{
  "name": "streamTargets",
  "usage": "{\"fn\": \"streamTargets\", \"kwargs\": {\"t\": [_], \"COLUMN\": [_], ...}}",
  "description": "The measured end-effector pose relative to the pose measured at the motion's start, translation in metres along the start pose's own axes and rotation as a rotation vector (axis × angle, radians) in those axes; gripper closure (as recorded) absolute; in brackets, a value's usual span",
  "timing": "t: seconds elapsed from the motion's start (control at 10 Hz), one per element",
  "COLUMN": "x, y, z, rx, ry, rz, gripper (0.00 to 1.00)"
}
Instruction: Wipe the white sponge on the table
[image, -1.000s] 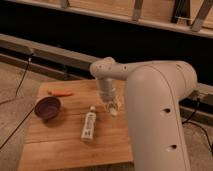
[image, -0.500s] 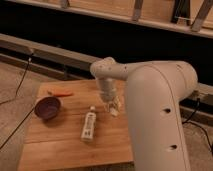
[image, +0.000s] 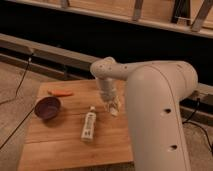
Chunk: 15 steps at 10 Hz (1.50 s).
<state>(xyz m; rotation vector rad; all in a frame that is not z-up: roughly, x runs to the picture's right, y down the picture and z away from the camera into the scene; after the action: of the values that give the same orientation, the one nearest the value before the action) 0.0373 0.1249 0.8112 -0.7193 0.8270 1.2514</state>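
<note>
The table is a light-brown plank top filling the lower left. The white sponge is a small off-white pad near the table's right side, partly covered by my gripper, which hangs above it from the bulky white arm. The arm hides the table's right edge.
A white labelled bottle lies on the table left of the sponge. A purple bowl sits at the left, with an orange carrot behind it. A dark low wall runs behind the table; cables lie on the floor at left.
</note>
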Motion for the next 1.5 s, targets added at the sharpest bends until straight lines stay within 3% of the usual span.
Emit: {"fn": "streamTargets", "kwargs": {"t": [0.2,1.5], "x": [0.0000,0.0000], "y": [0.0000,0.0001], "z": [0.0001,0.0000], "rx": [0.000,0.000], "ry": [0.000,0.000], "rz": [0.000,0.000], "gripper": [0.26,0.26]}}
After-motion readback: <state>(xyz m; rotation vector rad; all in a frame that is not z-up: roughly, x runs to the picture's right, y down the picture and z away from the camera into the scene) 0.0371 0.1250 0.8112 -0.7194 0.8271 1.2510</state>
